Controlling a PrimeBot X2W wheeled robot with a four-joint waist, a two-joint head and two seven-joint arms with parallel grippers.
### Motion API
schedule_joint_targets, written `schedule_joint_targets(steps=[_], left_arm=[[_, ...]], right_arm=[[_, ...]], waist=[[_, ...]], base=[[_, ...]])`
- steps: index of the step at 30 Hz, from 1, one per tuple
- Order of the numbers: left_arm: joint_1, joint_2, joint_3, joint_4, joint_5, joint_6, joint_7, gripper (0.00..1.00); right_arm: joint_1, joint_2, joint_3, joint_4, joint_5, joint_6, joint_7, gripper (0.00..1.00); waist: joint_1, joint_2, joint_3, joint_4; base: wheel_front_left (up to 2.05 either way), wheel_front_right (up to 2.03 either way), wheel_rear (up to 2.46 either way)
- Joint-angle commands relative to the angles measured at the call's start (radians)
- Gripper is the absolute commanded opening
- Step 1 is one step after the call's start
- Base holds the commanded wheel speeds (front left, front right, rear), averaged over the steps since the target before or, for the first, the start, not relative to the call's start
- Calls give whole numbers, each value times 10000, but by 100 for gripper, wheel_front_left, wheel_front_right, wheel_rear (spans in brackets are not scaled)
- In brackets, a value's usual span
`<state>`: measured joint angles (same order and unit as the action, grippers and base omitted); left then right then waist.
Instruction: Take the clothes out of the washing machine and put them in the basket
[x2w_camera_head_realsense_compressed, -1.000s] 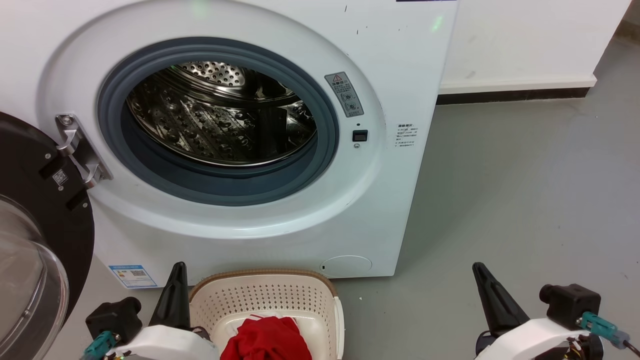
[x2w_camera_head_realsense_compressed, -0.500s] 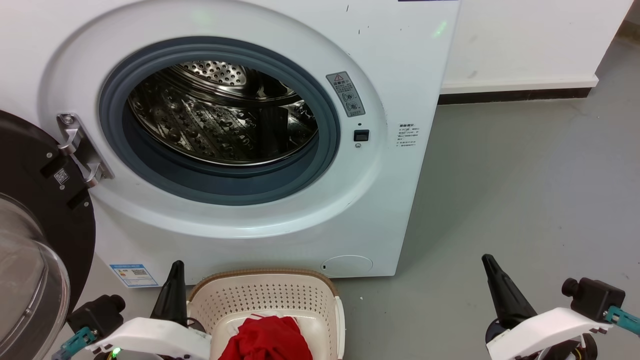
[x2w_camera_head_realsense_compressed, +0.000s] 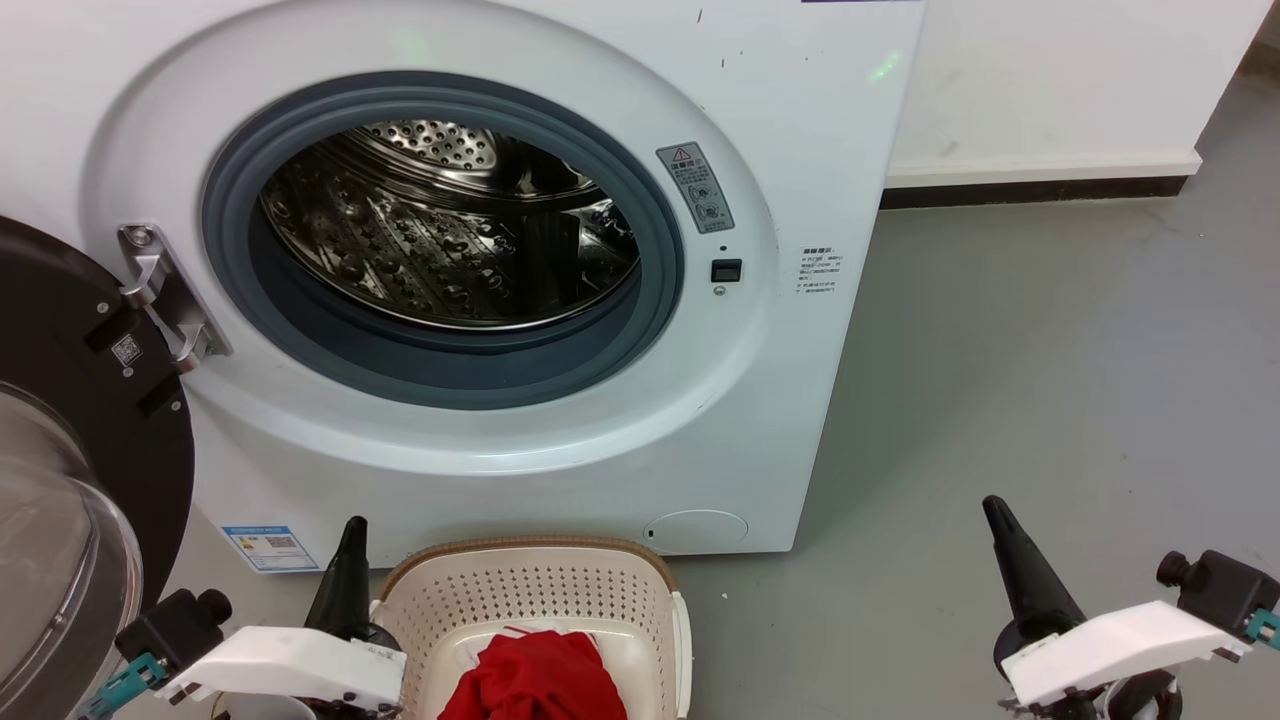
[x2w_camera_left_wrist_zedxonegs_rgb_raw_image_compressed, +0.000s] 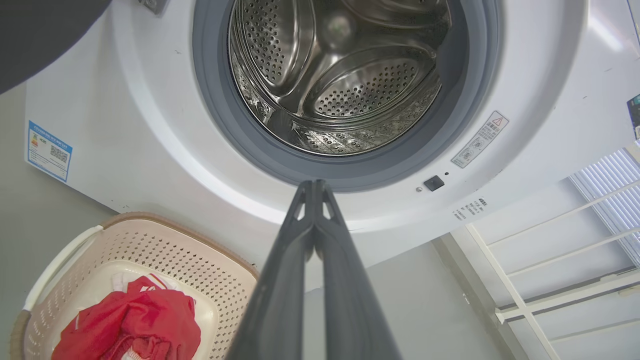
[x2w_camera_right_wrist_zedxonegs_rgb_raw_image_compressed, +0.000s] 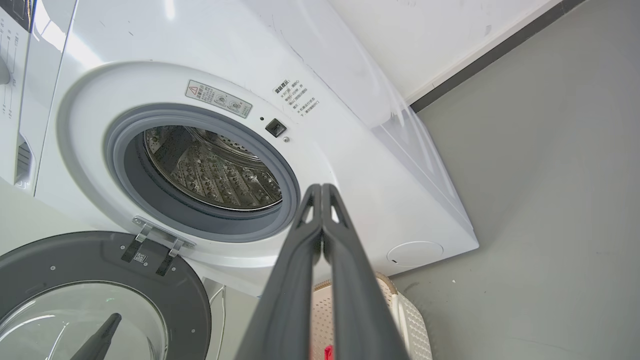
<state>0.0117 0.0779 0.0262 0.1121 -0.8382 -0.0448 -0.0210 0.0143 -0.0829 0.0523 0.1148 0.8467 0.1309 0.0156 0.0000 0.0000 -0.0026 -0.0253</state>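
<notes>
Both jaw pairs are pressed together on nothing, and the bright red fabric garment (x2w_camera_head_realsense_compressed: 540, 675) lies bunched in the cream perforated plastic basket (x2w_camera_head_realsense_compressed: 530, 548) just beside your left gripper (x2w_camera_head_realsense_compressed: 350, 535), well apart from your right gripper (x2w_camera_head_realsense_compressed: 998, 515), before the white front-loading washing machine (x2w_camera_head_realsense_compressed: 800, 150).

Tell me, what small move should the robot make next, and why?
Probably just rest both arms: the clothes lie in the basket, the washing machine looks empty, and the left gripper and right gripper are shut on nothing.
</notes>
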Motion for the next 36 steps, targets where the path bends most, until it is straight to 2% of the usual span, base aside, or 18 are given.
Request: schedule_joint_targets(steps=[1,14,36], left_arm=[[-294,-18,58,-41,-341,-91,40,0],[-529,-56,227,274,-2064,-274,322,0],[-823,-110,451,690,-4344,-525,709,0]], right_arm=[[-338,-51,-55,-34,389,1,6,0],[-533,-73,-285,268,2181,1,114,0],[-850,-64,-634,665,4521,-1,297,0]], waist=[[0,0,1,5],[0,0,11,48],[0,0,26,116]], base=[[0,0,0],[0,0,0],[0,0,0]])
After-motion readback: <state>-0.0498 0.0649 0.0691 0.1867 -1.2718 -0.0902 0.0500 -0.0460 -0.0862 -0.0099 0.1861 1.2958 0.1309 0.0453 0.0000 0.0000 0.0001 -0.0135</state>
